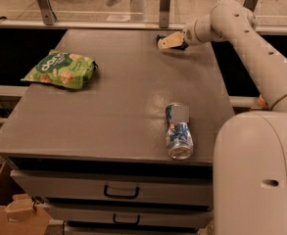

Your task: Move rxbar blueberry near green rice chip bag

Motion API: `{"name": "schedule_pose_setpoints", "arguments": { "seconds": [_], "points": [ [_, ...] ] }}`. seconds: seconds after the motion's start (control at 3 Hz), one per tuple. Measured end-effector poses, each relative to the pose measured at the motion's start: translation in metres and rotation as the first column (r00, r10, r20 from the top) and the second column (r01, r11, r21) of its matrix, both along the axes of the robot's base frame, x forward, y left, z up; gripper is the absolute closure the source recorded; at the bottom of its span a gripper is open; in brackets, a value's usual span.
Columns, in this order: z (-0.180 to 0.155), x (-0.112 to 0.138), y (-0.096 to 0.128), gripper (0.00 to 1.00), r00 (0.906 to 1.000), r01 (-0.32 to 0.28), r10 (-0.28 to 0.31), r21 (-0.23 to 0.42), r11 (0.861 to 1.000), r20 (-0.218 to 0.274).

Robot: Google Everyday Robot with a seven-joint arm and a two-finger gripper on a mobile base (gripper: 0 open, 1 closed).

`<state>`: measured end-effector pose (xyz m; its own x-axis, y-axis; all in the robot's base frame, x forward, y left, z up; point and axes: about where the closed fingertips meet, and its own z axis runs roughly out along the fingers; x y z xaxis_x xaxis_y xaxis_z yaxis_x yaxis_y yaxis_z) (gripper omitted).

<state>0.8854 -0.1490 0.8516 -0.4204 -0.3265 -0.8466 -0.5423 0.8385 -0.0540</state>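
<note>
The green rice chip bag (59,69) lies flat on the left side of the grey table (113,106). My gripper (169,41) hovers low over the table's far right part, pointing left. A small dark thing (159,38) shows at its tip; it may be the rxbar blueberry, but I cannot tell, nor whether it is held. The gripper is far to the right of the green bag.
A crushed blue-and-silver metal can (178,130) lies near the table's front right edge. My white arm (260,58) reaches over the right side. Drawers (118,192) sit under the table front. A cardboard box (15,212) stands at the lower left.
</note>
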Motion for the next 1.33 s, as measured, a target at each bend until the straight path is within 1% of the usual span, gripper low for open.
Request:
{"name": "schedule_pose_setpoints", "arguments": {
  "seconds": [0.33, 0.67, 1.0, 1.33],
  "points": [
    [-0.004, 0.000, 0.004, 0.41, 0.9998, -0.012, 0.012, 0.008, 1.000, -0.017],
    [-0.007, -0.004, 0.009, 0.65, 0.9985, -0.047, 0.047, -0.010, 0.999, -0.028],
    [-0.017, -0.015, 0.016, 0.88, 0.9931, -0.099, 0.097, -0.032, 0.995, -0.066],
    [-0.016, -0.018, 0.017, 1.00, 0.9920, -0.108, 0.105, -0.034, 0.994, -0.069]
  ]
}}
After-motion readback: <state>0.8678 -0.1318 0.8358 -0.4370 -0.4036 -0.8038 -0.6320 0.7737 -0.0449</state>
